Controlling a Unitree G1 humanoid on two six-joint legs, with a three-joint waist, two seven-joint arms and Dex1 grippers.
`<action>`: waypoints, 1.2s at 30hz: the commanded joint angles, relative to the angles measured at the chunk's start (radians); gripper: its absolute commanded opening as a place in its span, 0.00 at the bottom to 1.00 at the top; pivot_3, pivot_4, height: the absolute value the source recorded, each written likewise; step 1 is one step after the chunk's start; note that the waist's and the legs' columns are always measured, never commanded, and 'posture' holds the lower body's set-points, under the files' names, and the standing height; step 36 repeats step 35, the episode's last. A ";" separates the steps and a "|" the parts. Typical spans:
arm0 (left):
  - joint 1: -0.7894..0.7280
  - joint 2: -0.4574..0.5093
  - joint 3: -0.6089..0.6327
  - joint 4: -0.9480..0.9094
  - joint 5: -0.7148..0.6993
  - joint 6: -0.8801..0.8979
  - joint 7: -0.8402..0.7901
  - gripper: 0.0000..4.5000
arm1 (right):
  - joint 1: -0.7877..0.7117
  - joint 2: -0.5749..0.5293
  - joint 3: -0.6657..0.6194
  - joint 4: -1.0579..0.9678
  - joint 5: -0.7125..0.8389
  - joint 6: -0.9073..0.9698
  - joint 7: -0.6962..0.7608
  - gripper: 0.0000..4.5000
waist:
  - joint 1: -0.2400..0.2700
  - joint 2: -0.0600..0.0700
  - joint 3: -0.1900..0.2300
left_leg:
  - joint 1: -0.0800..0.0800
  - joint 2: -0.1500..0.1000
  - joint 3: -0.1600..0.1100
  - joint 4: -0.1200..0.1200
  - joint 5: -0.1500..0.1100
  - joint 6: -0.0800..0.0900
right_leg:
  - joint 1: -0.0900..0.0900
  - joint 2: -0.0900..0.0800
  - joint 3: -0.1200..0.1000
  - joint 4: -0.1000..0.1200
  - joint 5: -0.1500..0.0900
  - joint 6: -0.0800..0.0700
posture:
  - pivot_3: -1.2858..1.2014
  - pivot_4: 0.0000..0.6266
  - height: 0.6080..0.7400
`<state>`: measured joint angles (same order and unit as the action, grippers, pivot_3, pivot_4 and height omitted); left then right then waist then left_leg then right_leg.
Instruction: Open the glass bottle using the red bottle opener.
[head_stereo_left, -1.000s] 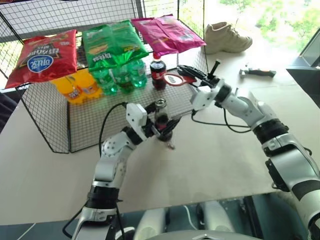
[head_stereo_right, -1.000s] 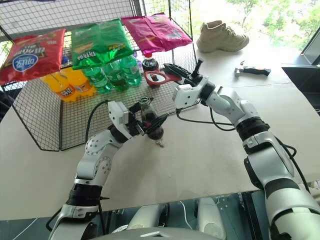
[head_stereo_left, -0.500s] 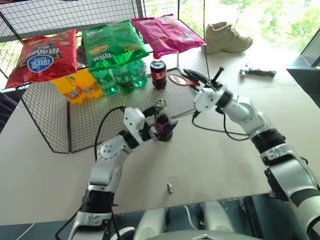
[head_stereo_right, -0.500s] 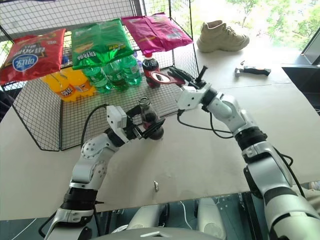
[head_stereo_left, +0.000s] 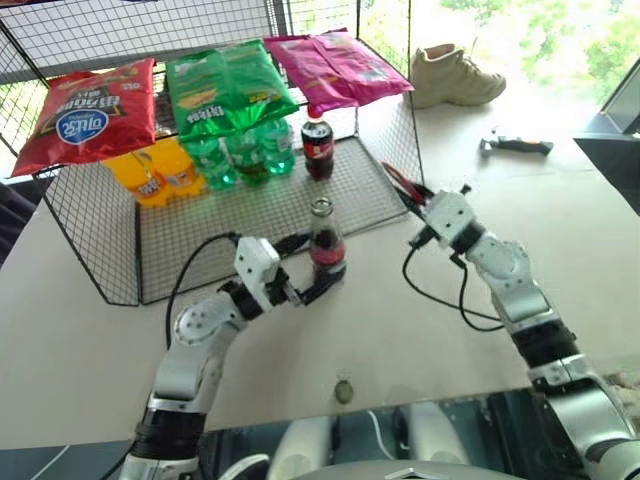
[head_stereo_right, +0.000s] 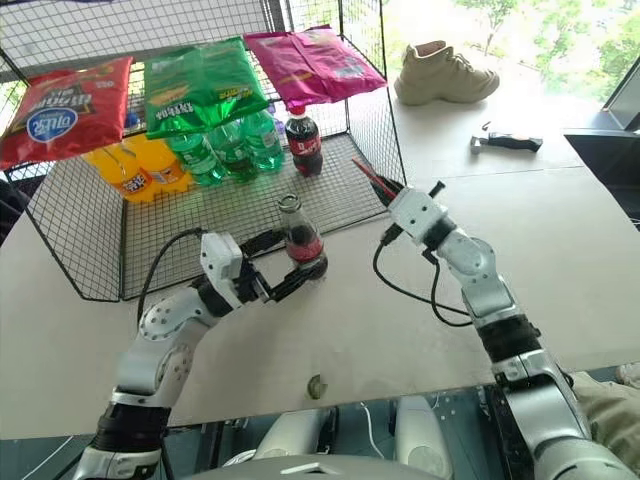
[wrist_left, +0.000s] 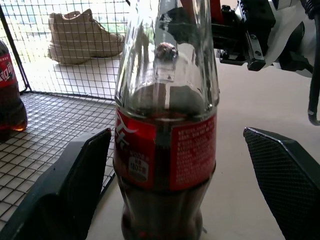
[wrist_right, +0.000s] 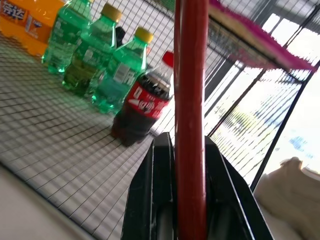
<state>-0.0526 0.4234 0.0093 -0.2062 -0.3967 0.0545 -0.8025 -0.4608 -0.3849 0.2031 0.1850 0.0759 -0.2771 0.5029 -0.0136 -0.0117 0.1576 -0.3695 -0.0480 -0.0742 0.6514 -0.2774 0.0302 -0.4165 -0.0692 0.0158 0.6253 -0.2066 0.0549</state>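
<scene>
1. On the table, just outside the front edge of the wire rack, the glass bottle stands upright with its mouth bare; a small round cap lies near the table's front edge, so I judge the bottle already opened.
2. Left tool: released, its 2 fingers spread wide to either side of the bottle's lower body. In the left wrist view, 1 finger sits very near the label while the other stands well apart; neither grasps the glass.
3. Right tool: clenched on the red bottle opener, which juts up and away from its fingertips toward the rack. It sits off to the bottle's right, apart from it, at about neck height.
4. Risk 1: the bottle is open, partly filled with dark liquid and unsupported. A sideways sweep of either left finger while backing off could tip it and spill it across the table.
5. Risk 2: the opener's free end lies close to the rack's wire corner; a careless swing of the right arm could snag it on the mesh or twist it in the grasp.
6. Risk 3: the black cable looping under the right arm hangs over the table and could drag toward the bottle if that arm crosses leftward.
</scene>
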 joint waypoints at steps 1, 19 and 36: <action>0.058 0.031 0.047 -0.071 -0.025 -0.005 -0.006 0.97 | 0.098 -0.022 -0.037 -0.189 0.176 0.245 0.098 0.00 | 0.000 0.000 0.000 | 0.000 0.000 0.000 0.000 -0.001 0.001 | 0.000 0.000 0.000 0.000 0.000 0.000 | 0.52 0.24 1.00; 0.385 0.077 0.203 -0.163 -0.045 0.016 0.045 1.00 | 0.365 -0.201 -0.276 -0.435 0.468 0.820 0.178 0.99 | 0.006 0.001 0.001 | 0.000 0.000 -0.001 0.001 -0.002 0.003 | 0.002 -0.001 -0.003 -0.001 -0.001 0.001 | 0.52 0.24 1.00; 0.537 0.168 0.352 -0.047 -0.009 0.006 0.004 1.00 | 0.523 -0.378 -0.494 -0.119 0.395 0.307 0.591 0.99 | 0.005 0.000 0.002 | 0.002 0.001 0.001 0.002 -0.002 0.003 | 0.004 -0.001 -0.003 -0.002 -0.001 0.001 | 0.52 0.24 1.00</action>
